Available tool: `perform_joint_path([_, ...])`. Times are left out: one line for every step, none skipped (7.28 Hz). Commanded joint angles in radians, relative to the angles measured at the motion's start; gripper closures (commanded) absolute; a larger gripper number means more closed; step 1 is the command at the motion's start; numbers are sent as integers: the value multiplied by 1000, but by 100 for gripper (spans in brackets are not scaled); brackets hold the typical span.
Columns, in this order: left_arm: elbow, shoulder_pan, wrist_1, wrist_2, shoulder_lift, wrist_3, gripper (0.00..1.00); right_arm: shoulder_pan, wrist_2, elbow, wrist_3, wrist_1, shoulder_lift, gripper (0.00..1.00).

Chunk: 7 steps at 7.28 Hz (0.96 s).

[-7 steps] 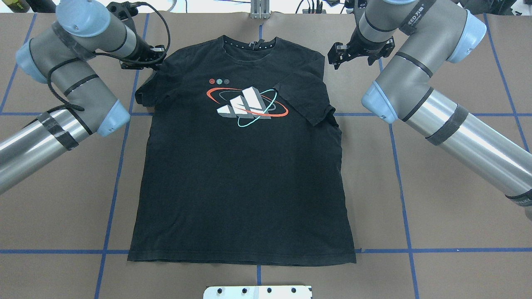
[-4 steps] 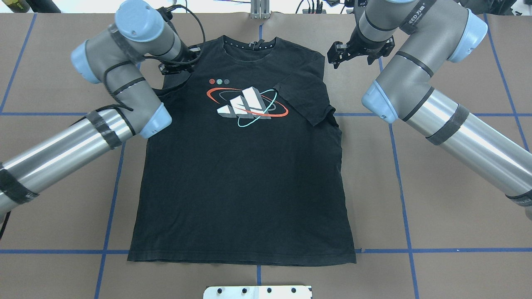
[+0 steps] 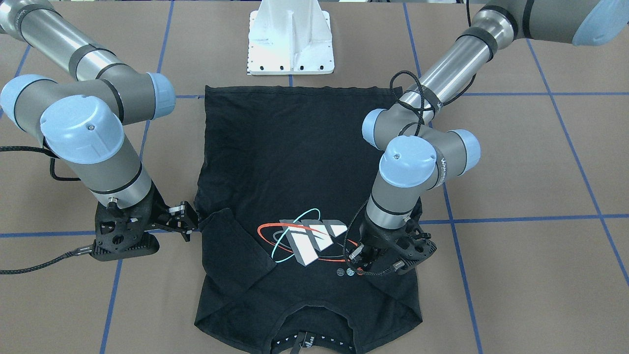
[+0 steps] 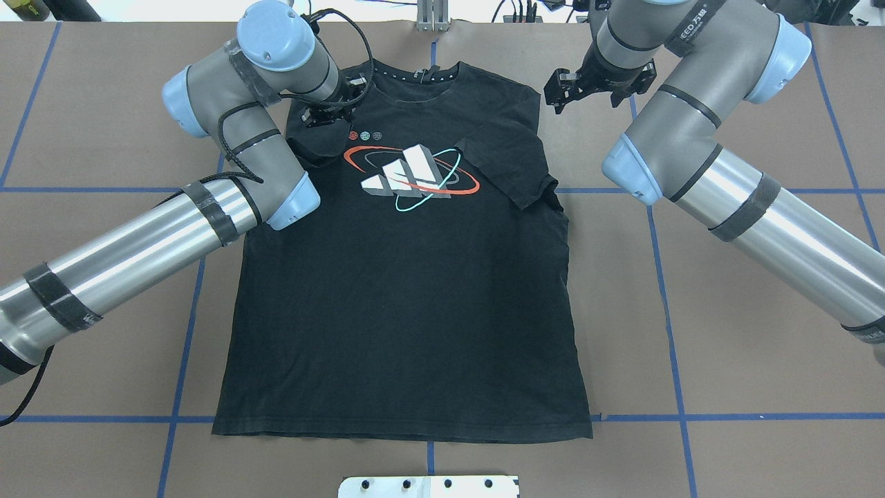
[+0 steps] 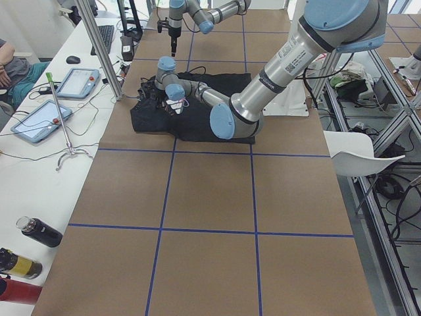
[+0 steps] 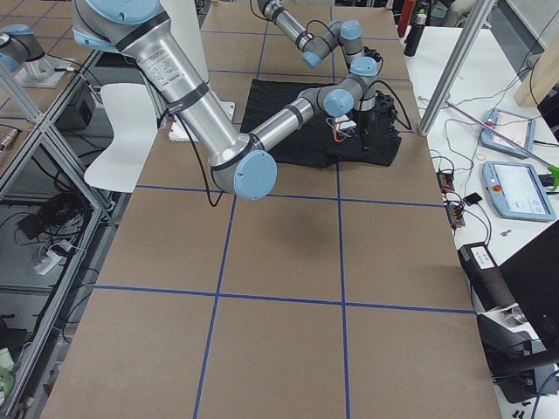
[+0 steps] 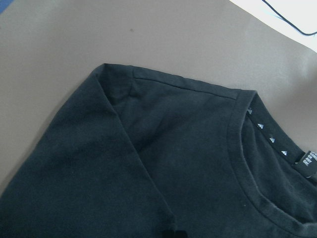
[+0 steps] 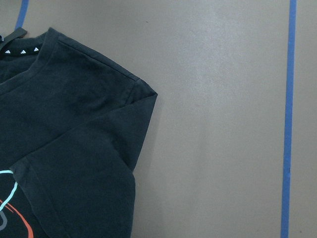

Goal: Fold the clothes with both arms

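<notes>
**Overhead exterior: left sleeve brought in over the chest**

Finding 1. The left gripper (image 4: pixel 328 116), which stood at the outer edge of the left sleeve (image 4: pixel 312 146) a second ago, has travelled inward and now sits low over the upper chest, just beside the three small dots of the logo print (image 4: pixel 411 173). The sleeve has come with it and lies doubled over the body of the black T-shirt (image 4: pixel 401 297). The jaws appear clamped on that sleeve fabric; the left wrist view shows a fold line running straight to a dark fingertip at the bottom edge.

Finding 2. The right gripper (image 4: pixel 555 95) has not moved. It hangs off the garment just beside the right shoulder, jaws apart and empty. The right sleeve (image 4: pixel 508 166) already lies turned in across the chest.

Finding 3. The T-shirt lies print-up on the brown table (image 4: pixel 726 346), neckline (image 4: pixel 415 76) away from the robot, hem straight and undisturbed.

Assessment. Both sleeves now appear tucked, so the early stage is nearly closed out. Release of the left sleeve is the likely next requirement; lifting away carelessly could drag the fold open.
</notes>
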Motion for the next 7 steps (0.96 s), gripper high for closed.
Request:
perform_joint_path([9,6,-15,0,-2,-7,81,0,0,-1,0,1,-1,0])
perform_joint_path([3,6,-18,0,3,7,1,-2,0,-1,0,0,-1,0])
perform_joint_path([-8,6,-26,0,6,51,0,0,0,-1,0,0,-1,0])
perform_joint_path([-67,4,-21,-5,42,109,0,0,0,-1,0,0,1,0])
perform_joint_path([-235,0,-10,-11,153,216,0,-3,0,8,9,0,-1,0])
perform_joint_path([-425,0,-7,-31,299,313,0,-24,0,57,26,-5,-22,0])
perform_joint_path([-555,-2,53,-75,385,335,0,-53,-2,146,78,-14,-77,0])
